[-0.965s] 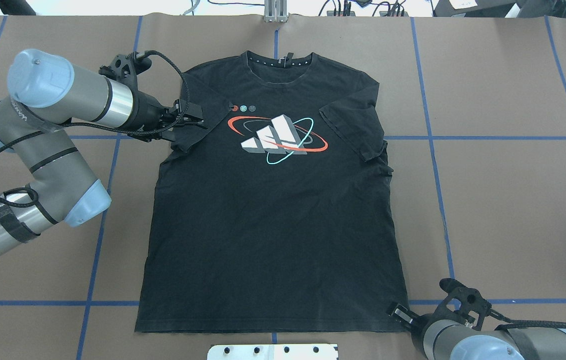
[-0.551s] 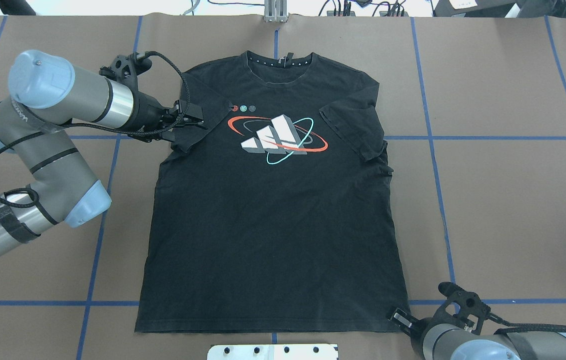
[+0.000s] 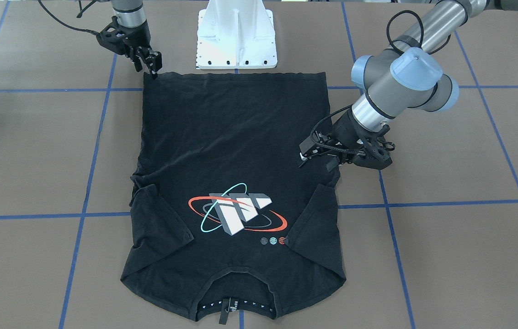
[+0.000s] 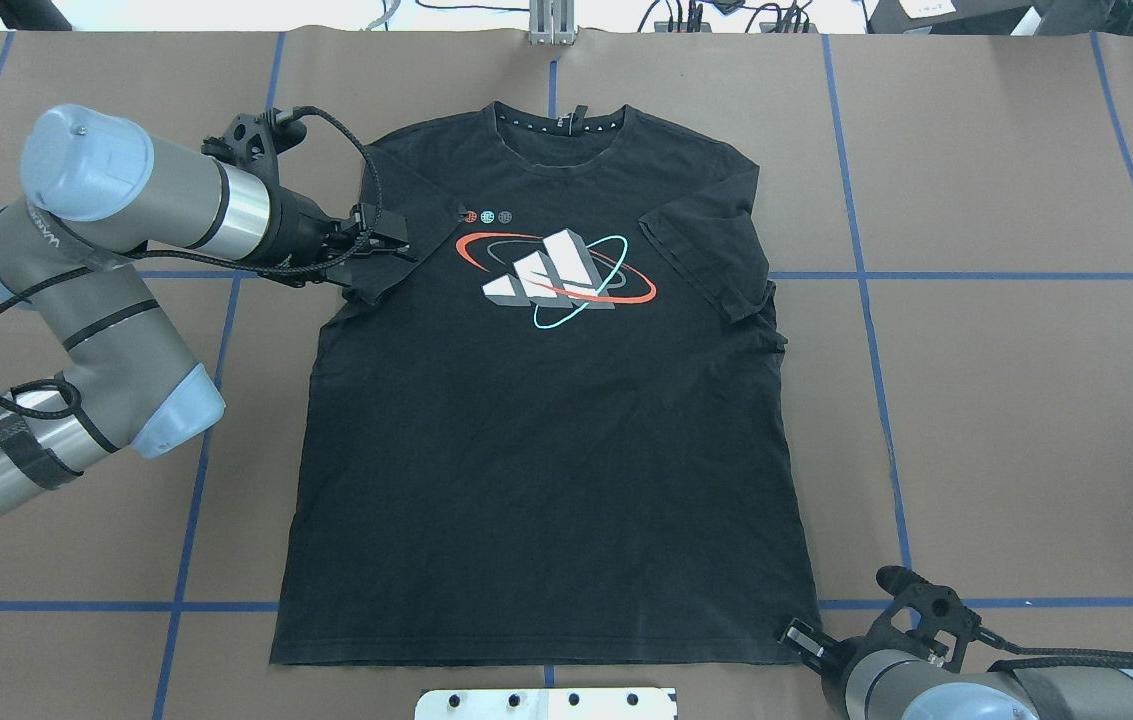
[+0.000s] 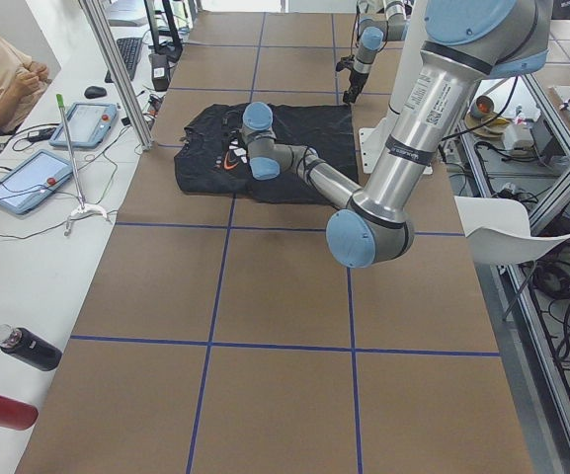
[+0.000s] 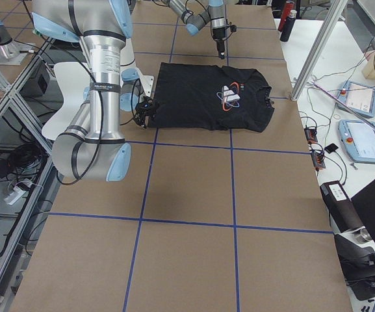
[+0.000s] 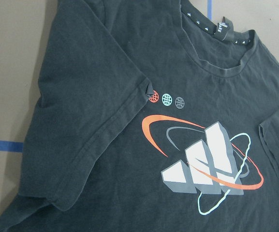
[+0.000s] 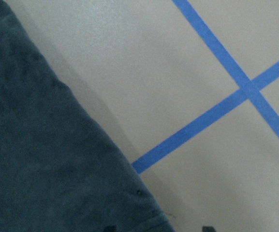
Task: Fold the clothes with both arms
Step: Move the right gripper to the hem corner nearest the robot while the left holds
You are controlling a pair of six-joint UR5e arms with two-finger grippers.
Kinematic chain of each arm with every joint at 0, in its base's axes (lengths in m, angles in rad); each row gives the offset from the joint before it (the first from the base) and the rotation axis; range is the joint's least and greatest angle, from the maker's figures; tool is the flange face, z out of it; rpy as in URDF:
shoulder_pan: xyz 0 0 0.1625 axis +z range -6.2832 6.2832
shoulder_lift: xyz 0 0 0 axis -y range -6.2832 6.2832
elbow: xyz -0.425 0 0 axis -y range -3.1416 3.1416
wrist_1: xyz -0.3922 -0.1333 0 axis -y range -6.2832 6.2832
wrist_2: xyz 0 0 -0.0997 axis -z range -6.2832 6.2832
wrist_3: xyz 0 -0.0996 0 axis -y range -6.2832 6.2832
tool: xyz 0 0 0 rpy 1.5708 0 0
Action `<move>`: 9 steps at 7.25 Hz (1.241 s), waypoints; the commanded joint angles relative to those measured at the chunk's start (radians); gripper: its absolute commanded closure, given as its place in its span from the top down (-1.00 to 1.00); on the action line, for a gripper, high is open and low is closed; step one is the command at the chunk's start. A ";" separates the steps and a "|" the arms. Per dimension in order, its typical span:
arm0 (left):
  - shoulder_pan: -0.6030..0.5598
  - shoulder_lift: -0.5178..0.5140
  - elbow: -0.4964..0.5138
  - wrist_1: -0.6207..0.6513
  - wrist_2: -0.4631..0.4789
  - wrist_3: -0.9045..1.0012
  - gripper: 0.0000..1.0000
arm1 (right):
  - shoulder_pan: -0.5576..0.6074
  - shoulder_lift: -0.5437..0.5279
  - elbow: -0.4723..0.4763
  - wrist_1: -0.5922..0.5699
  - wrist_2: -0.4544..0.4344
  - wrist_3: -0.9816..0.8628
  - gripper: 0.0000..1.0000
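Cloth like this black T-shirt [image 4: 546,450] likely handles light and limp; it lies flat, graphic up, on the table [image 4: 1006,420]. Hem corners and shoulders look best to pinch. Both jaws stand parted and empty: left gripper [image 3: 316,157] over the sleeve, right gripper [image 3: 152,67] at a hem corner.

Black T-shirt [image 4: 546,450] on brown table [image 4: 1026,400]

- We see the left arm [image 4: 126,210]: grey tubes, a polished silver wrist band, light blue domed joint caps.
- A braided black cable [image 4: 338,120] loops along it; black straps [image 4: 21,455] wrap its forearm.
- We read pale lettering [image 4: 38,238] on one link.
- The right arm [image 4: 886,682] matches.
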 commanded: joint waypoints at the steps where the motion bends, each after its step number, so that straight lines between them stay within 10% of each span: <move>1: 0.008 0.000 0.001 0.000 0.015 0.000 0.98 | -0.001 0.000 -0.003 0.000 0.000 0.000 0.13; 4: 0.008 0.000 0.001 0.000 0.016 -0.002 0.98 | 0.001 -0.002 -0.002 0.000 -0.002 0.000 -0.99; 9: 0.044 0.064 -0.098 0.005 0.019 -0.142 0.98 | -0.001 -0.037 0.044 -0.002 0.006 0.000 -1.00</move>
